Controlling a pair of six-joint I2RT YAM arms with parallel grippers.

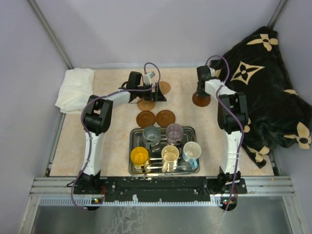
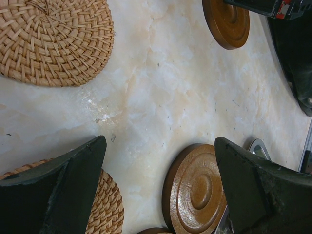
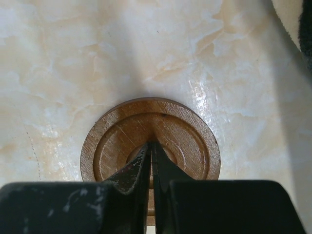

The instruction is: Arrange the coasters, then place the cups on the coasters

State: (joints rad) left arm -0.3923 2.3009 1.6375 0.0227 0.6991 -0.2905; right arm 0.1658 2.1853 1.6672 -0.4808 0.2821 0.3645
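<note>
- Cups all stand inside the ridged metal tray (image 1: 188, 131): grey cup (image 1: 151, 132) and purple cup (image 1: 174, 130) in its far row, orange-yellow cup (image 1: 139, 156), cream cup (image 1: 170, 153) and light blue cup (image 1: 191, 150) in its near row
- My right gripper (image 3: 150, 148) is pinched fully together with nothing between the fingers; the tips lie over the middle of a dark wooden coaster (image 3: 187, 129), which sits beyond the tray's far right corner; whether they press on it I cannot tell
- My left gripper (image 2: 160, 144) is spread as wide as it goes and holds nothing, over the bare marble-look tabletop (image 2: 161, 87) beyond the tray's far edge
- On one side of it lie a far woven coaster (image 2: 53, 39), well off from the tray, and a near woven coaster (image 2: 105, 204), partly hidden behind one of my fingers
- Just past the tray's far edge lie a left wooden coaster (image 1: 146, 118) and a right wooden coaster (image 1: 165, 117), side by side and flat
</note>
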